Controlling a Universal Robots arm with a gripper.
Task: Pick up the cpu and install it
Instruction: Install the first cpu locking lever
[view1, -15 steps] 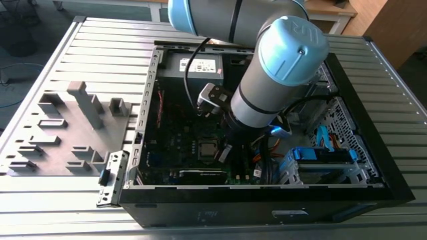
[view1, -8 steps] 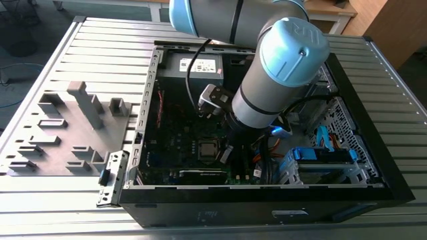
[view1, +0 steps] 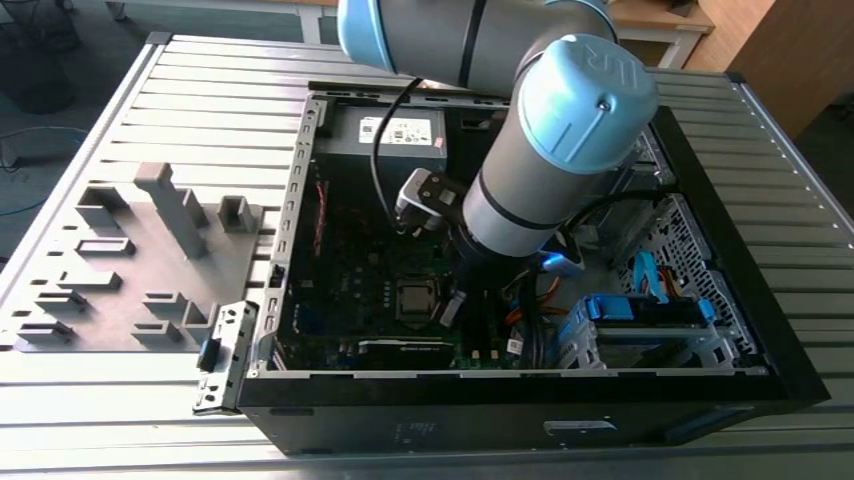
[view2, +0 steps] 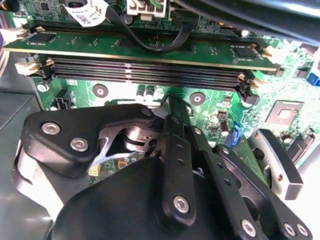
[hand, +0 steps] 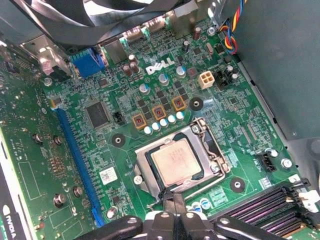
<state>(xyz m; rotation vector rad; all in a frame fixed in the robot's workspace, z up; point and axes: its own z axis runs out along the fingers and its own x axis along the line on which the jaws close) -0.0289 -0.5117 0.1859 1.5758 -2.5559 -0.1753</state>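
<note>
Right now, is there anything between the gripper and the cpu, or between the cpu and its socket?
Nothing visible. In the first wrist view the cpu already lies flat in its socket, the top bare, and the gripper sits just beside the socket frame's edge.

Exterior view: we are looking down at an angle from outside, well back, taking in the whole open computer case (view1: 534, 400), the arm (view1: 547, 170) and the slatted table (view1: 160, 90). In both wrist views we are looking from close above at the green motherboard (hand: 75, 170) (view2: 150, 90); both are sharing the memory slots (hand: 260, 205) (view2: 145, 67).
</note>
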